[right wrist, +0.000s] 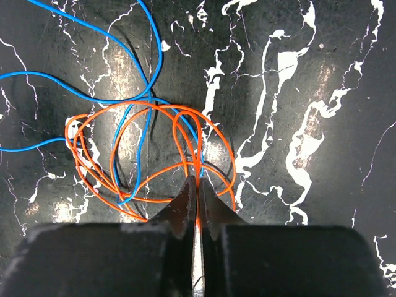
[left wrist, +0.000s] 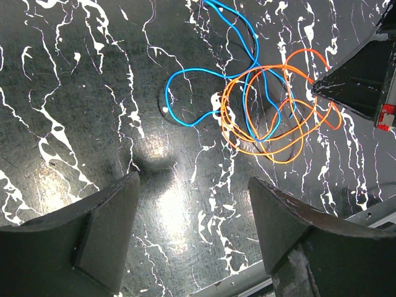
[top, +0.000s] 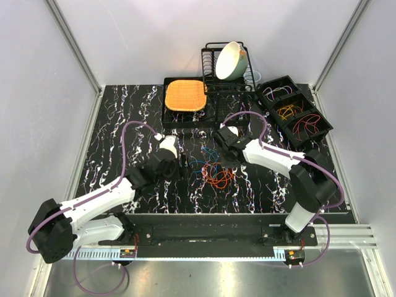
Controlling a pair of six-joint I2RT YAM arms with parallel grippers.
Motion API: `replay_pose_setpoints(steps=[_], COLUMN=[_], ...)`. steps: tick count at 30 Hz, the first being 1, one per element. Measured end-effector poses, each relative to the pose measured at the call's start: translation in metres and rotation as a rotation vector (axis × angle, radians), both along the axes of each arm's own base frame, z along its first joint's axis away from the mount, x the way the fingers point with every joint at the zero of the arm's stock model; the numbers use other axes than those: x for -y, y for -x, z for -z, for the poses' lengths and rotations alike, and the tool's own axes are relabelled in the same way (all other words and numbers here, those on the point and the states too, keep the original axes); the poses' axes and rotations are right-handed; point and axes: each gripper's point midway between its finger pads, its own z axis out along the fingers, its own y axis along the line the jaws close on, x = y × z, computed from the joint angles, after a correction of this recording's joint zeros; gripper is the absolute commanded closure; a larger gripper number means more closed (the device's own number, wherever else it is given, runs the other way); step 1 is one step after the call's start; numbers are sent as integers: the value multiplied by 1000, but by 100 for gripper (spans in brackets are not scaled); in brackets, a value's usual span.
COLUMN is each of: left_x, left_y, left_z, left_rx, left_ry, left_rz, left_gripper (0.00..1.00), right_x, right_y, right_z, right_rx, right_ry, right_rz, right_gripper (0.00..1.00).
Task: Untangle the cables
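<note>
Pinching shut on the orange cable mid-tangle, right hand is clearly closer, blue cable looping off far-left, left hand just hanging apart nearby.

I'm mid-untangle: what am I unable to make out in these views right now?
- Right wrist view: right gripper's closed tips hide whether orange cable, blue cable or both are pinched.
- Top view: the tangle's crossings are too small to trace.
- Both wrist views: blue cable runs off the frame edges.
</note>
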Motion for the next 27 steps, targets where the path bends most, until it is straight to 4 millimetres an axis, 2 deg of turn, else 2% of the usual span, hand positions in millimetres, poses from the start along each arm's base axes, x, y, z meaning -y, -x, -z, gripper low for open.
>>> replay_pose_setpoints(steps=[4, 5, 7, 9, 21, 27], left_x=[0, -1, -1, -1, -3, -3], left_y=[0, 0, 1, 1, 2, 3], left_z=[0, 0, 1, -1, -8, -7], left_rx=[-1, -2, -3, 0, 16, 12], left_ry=[-2, -2, -3, -1, 15, 11], left_rz=[0, 0, 0, -1, -2, -2], left_gripper=[26, 26, 26, 26, 26, 26], right_x=[1, 1, 1, 0, -1, 1], right_y=[1, 1, 1, 1, 3, 7], right_z=[0, 0, 0, 0, 1, 4], right_rx=[-3, -3, -4, -5, -16, -36], right_ry=[3, 2, 2, 0, -6, 5], right_rz=[0, 0, 0, 1, -3, -4], right_gripper=[100, 95, 76, 70, 68, 74])
